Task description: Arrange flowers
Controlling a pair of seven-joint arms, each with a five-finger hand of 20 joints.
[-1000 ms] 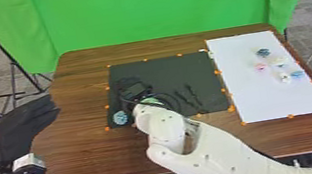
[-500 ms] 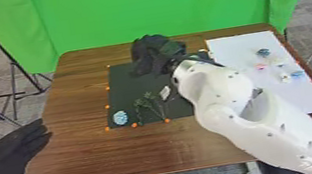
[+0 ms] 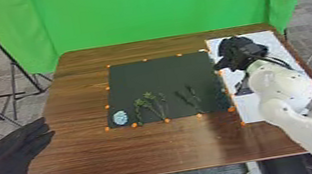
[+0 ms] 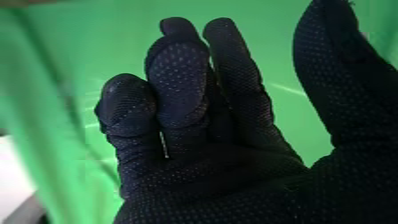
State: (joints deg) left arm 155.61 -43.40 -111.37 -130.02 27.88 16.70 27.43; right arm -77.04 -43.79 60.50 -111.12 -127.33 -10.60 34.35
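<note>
In the head view my right hand [image 3: 241, 53] is over the white sheet at the right, hiding the flower heads there. Its fingers are loosely extended; in the right wrist view the right hand [image 4: 213, 170] holds nothing, its thumb apart from the fingers. My left hand [image 3: 10, 154] is off the table's left edge, fingers straight and empty. On the dark mat [image 3: 146, 74] lie a light blue flower [image 3: 120, 117] at the near left corner, green stems [image 3: 150, 106] beside it, and darker stems [image 3: 192, 98] farther right.
The white sheet [image 3: 248, 111] lies right of the mat on the brown table [image 3: 136, 154]. Orange markers [image 3: 200, 115] line the edges of both. A green curtain [image 3: 158, 8] hangs behind the table.
My right hand has moved from the mat's left part, over its far edge, to the white sheet at the right, uncovering the green stems. The left hand has shifted slightly toward the near left.
</note>
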